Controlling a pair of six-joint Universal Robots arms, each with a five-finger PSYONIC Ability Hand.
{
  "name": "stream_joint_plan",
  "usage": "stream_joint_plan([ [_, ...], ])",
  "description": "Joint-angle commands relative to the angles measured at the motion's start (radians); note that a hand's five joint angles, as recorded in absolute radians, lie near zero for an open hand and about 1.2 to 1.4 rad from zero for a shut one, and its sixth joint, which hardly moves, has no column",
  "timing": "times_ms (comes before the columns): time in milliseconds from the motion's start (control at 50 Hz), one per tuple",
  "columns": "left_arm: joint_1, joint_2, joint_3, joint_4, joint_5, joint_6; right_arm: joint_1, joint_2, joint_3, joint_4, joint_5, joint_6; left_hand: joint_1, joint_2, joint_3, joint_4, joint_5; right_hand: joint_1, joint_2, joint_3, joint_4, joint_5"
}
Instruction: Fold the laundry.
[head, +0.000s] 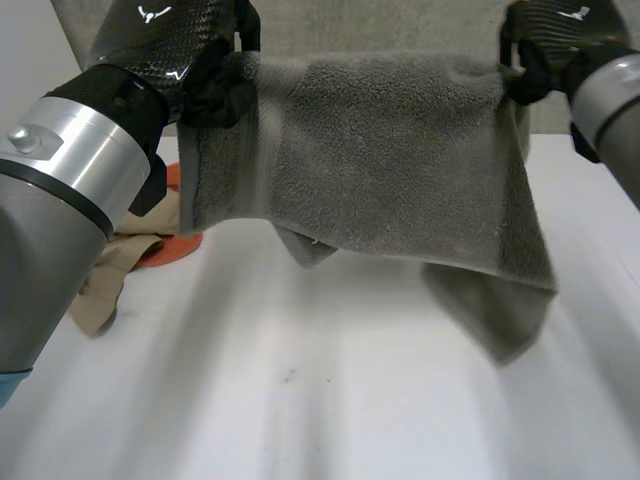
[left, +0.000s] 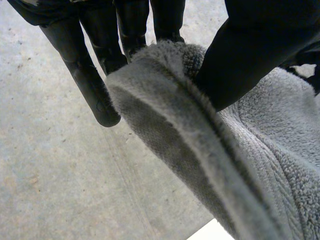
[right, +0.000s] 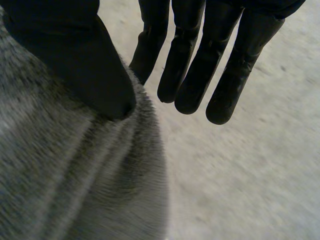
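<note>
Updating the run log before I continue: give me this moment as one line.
stage: towel held up | left hand: pinching one upper corner | right hand: pinching other upper corner | towel: hanging spread between hands

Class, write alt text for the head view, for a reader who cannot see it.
A grey towel hangs over a white table, pinched at its top corners by the left hand and the right hand, both black. A beige cloth and an orange object lie on the table by the left arm.
</note>
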Motion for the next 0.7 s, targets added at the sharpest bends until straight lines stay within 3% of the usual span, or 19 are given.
stream_joint_plan([
  [20, 0.023, -0.079, -0.018, -0.004, -0.059, 0.000, 0.170, 0.227, -0.175, 0.043, -0.031, -0.006, 0.269, 0.198, 0.208, 0.198, 0.241, 0.438, 0.227, 0.216, 0.209, 0.252],
  [80, 0.054, -0.116, -0.034, -0.004, -0.076, 0.006, 0.215, 0.334, -0.215, 0.087, -0.037, -0.014, 0.269, 0.198, 0.208, 0.198, 0.241, 0.343, 0.132, 0.121, 0.114, 0.157],
  [160, 0.108, -0.165, -0.052, -0.007, -0.077, 0.007, 0.232, 0.412, -0.248, 0.171, -0.021, -0.074, 0.269, 0.198, 0.208, 0.198, 0.241, -0.718, -0.929, -0.941, -0.947, -0.905],
  [180, 0.117, -0.188, -0.058, -0.009, -0.077, 0.009, 0.230, 0.414, -0.253, 0.190, -0.020, -0.087, 0.269, 0.198, 0.208, 0.198, 0.241, -0.784, -0.995, -1.006, -1.013, -0.970],
  [300, 0.132, -0.240, -0.069, -0.010, -0.077, 0.011, 0.206, 0.342, -0.215, 0.239, 0.020, -0.085, 0.269, 0.198, 0.208, 0.198, 0.241, -0.784, -0.995, -1.006, -1.013, -0.970],
  [460, 0.151, -0.253, -0.072, -0.010, -0.073, 0.009, -0.020, 0.196, -0.005, 0.248, 0.052, -0.118, 0.269, 0.198, 0.208, 0.198, 0.241, -0.784, -0.995, -1.006, -1.013, -0.970],
  [520, 0.149, -0.253, -0.072, -0.007, -0.071, 0.009, -0.069, 0.175, 0.110, 0.250, 0.032, -0.147, 0.269, 0.198, 0.208, 0.198, 0.241, -0.784, -0.995, -1.006, -1.013, -0.970],
  [620, 0.151, -0.270, -0.072, -0.004, -0.071, 0.011, -0.115, 0.167, 0.309, 0.218, -0.096, -0.267, 0.269, 0.198, 0.208, 0.198, 0.241, -0.630, -0.841, -0.852, -0.859, -0.816],
  [700, 0.152, -0.291, -0.072, -0.006, -0.071, 0.011, -0.162, 0.167, 0.389, 0.159, -0.150, -0.315, 0.269, 0.198, 0.208, 0.198, 0.241, -0.486, -0.697, -0.708, -0.715, -0.672],
])
